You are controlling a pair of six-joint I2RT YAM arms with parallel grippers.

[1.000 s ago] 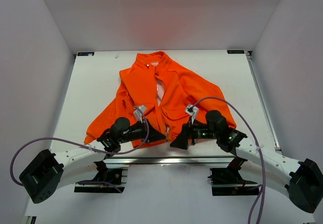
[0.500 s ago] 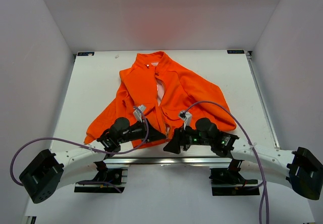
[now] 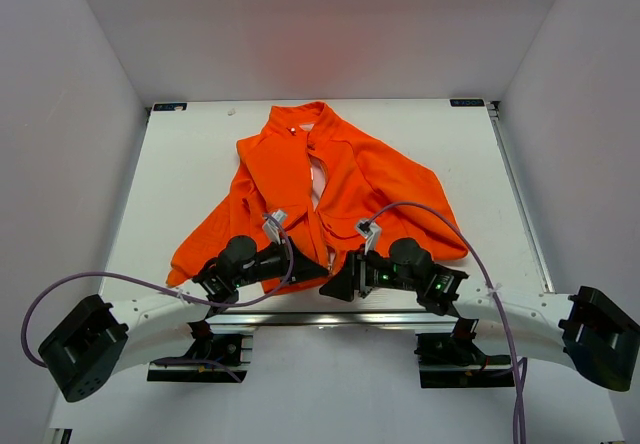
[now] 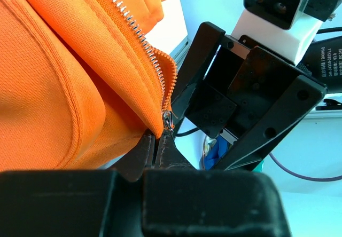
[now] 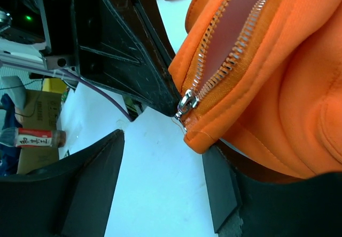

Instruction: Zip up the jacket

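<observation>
The bright orange soft fabric jacket is spread on the white table, hem at the table's near edge. There the hem is pinched by the left gripper; the jaws of the right gripper are held wide.

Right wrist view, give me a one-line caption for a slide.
Open right gripper faces the silver zipper slider at the hem of the orange jacket.

Small white print on the black motor partly readable; table-corner stickers too small to read.
</observation>
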